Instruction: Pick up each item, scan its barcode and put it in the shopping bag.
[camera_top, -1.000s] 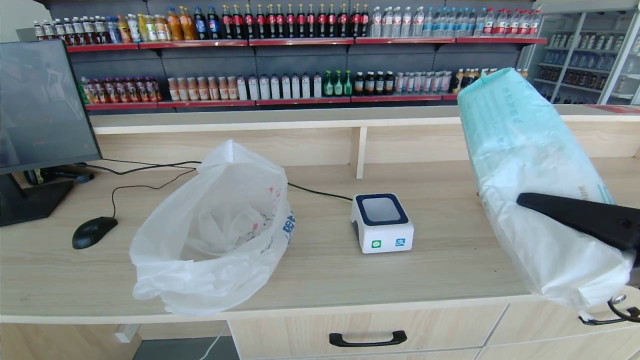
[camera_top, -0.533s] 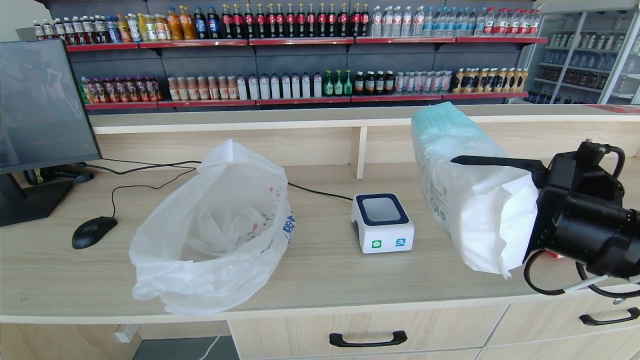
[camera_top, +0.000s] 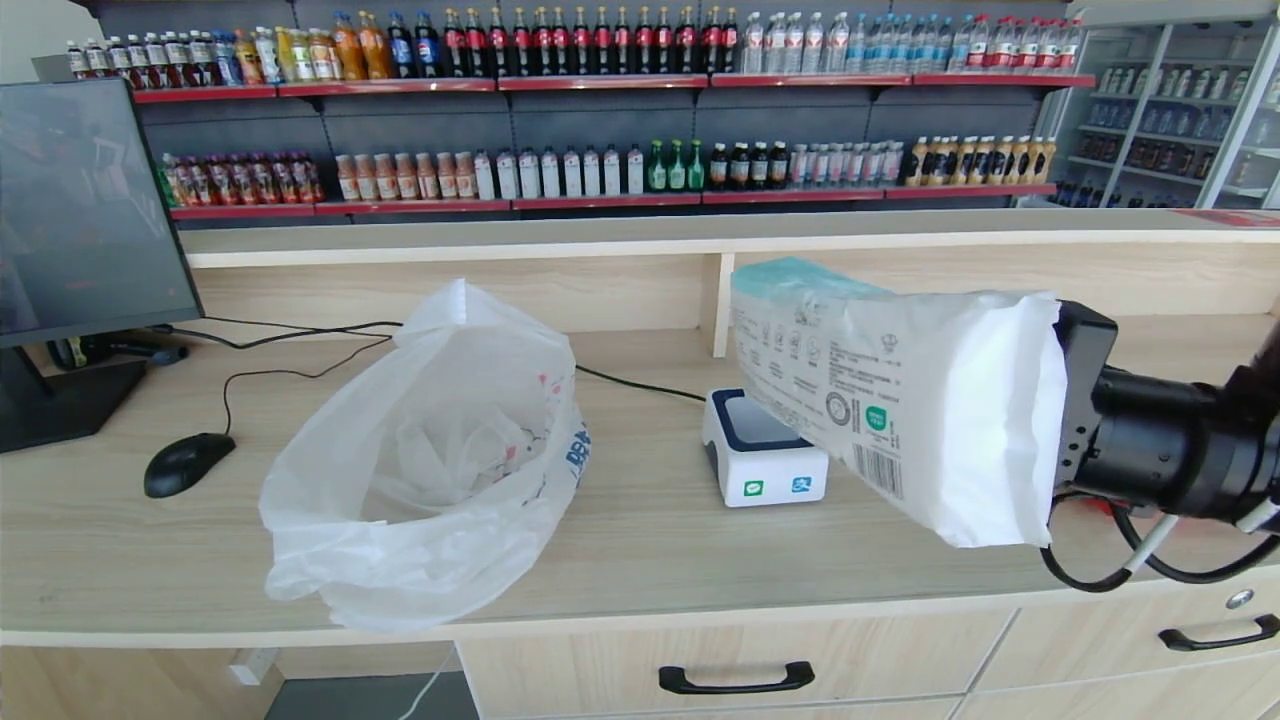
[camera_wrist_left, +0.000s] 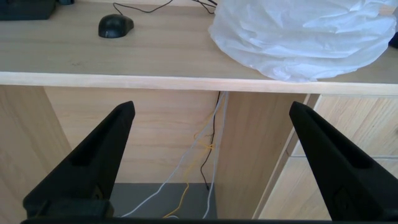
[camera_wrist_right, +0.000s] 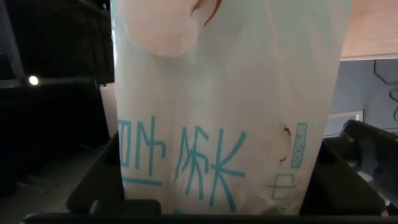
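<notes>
Holding pack (camera_top: 880, 390) lengthwise above scanner (camera_top: 765, 472), right claw (camera_wrist_right: 219, 190) clamped, arm horizontal.

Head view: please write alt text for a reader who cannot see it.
The right gripper holds a white pack sideways above the scanner on a wooden counter. An open plastic shopping bag stands left of the scanner, a mouse farther left.

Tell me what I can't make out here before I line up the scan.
- Head view: the pack hides part of the scanner window.
- Head view: the pack's end covers the right hand and its grip.
- Head view: crumpled cloudy plastic hides what lies in the shopping bag; the left wrist view cuts the bag off at its edge.
- Head view: the barcode bars are too small to read.
</notes>
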